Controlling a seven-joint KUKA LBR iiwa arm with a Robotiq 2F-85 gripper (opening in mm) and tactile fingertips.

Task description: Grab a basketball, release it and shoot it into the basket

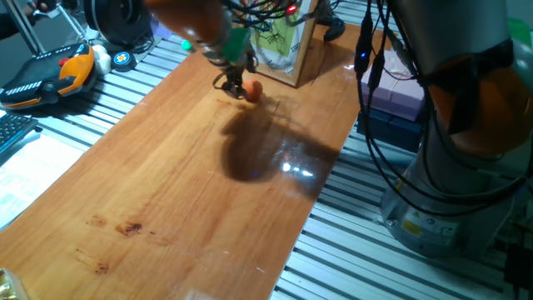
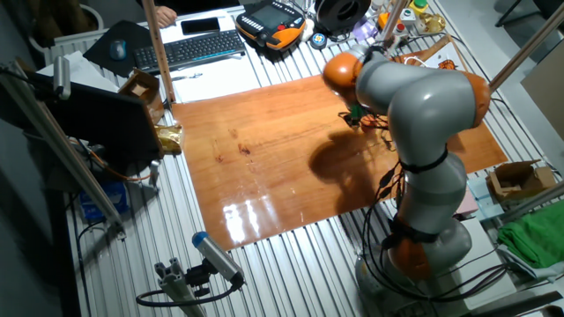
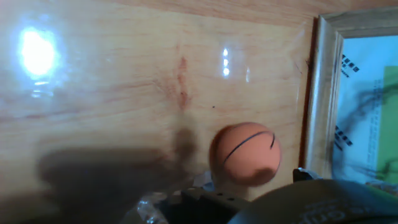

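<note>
The basketball [image 1: 252,90] is a small orange ball with thin dark lines, resting on the wooden tabletop [image 1: 191,183]. It lies close to the wooden frame of the basket's backboard [image 1: 287,50], which carries a green-white picture. I cannot make out the basket's rim and net behind the hand and cables. My gripper [image 1: 230,81] hangs low over the table, just left of the ball. In the hand view the basketball [image 3: 245,154] lies ahead of the dark hand parts at the bottom edge, next to the frame [image 3: 323,93]. The ball does not look held.
An orange-and-black pendant [image 1: 50,75] and a keyboard [image 2: 194,48] lie at the table's far end. A purple box [image 1: 400,92] and hanging cables [image 1: 371,58] sit by the arm's base [image 2: 423,238]. Slatted aluminium [image 1: 391,267] borders the wood.
</note>
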